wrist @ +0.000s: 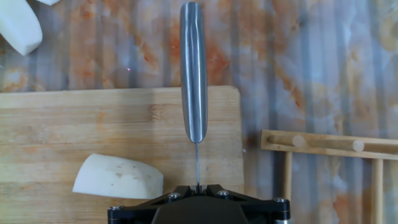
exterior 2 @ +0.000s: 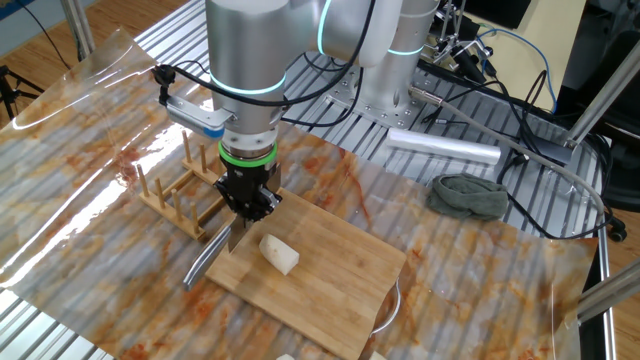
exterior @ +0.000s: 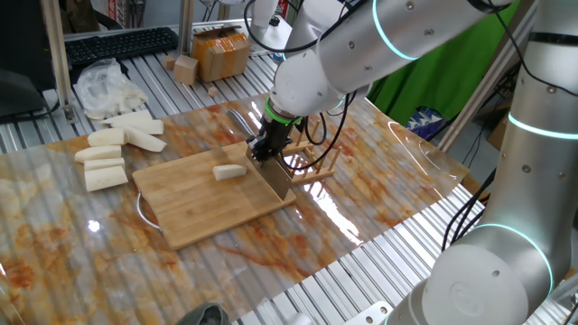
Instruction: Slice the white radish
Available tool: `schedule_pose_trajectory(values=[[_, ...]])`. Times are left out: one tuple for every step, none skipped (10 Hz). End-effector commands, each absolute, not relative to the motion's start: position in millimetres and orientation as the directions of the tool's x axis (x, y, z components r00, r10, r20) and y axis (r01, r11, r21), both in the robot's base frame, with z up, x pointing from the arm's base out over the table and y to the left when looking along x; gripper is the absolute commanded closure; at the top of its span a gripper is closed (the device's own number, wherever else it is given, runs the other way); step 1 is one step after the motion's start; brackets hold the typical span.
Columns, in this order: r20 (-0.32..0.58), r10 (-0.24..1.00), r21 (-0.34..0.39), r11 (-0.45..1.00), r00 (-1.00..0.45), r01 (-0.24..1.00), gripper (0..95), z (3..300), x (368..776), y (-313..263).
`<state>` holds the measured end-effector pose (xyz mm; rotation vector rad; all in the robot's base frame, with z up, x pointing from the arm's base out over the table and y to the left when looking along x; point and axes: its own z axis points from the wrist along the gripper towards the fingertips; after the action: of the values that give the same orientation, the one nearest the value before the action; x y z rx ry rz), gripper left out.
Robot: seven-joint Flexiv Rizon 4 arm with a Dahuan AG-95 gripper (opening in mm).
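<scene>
one bamboo cutting board [exterior: 208, 203] on rust-marbled table cover [exterior: 54, 235], gripper [exterior 2: 246, 208] clenched on knife [wrist: 194, 74]

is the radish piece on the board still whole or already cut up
Already cut: one cut chunk of the white radish lies on the cutting board, beside the knife.

My unit: arm [exterior 2: 250, 50] of glossy silver-grey rounded segments, joints ringed with glowing cyan bands; a green band above the wrist. Gripper [exterior 2: 247, 206] matt black, angular, with small screws on its housing. Black cables loop alongside the wrist.
</scene>
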<state>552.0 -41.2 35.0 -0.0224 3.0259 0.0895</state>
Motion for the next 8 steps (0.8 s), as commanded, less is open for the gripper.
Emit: schedule_pose_trajectory(values=[[-0.112,-0.008,0.056,0.998,-0.994,-0.015,95.0,32.4,552.0,-41.3],[-0.113,-0.007,0.055,0.998,-0.994,-0.013,95.0,32.4,552.0,-41.3],[-0.112,-0.005,0.055,0.998,-0.994,-0.012,95.0,32.4,552.0,-41.3],[-0.112,-0.005,0.052,0.999,-0.994,-0.011,95.0,32.2,552.0,-41.3],[-0.113,-0.003,0.057,0.998,-0.994,-0.009,95.0,31.8,551.9,-41.3],[-0.113,0.001,0.057,0.998,-0.994,-0.006,95.0,31.3,551.8,-41.3],[-0.113,0.002,0.056,0.998,-0.994,-0.004,95.0,30.7,551.6,-41.3],[-0.113,0.005,0.056,0.998,-0.994,-0.002,95.0,30.0,551.5,-41.4]])
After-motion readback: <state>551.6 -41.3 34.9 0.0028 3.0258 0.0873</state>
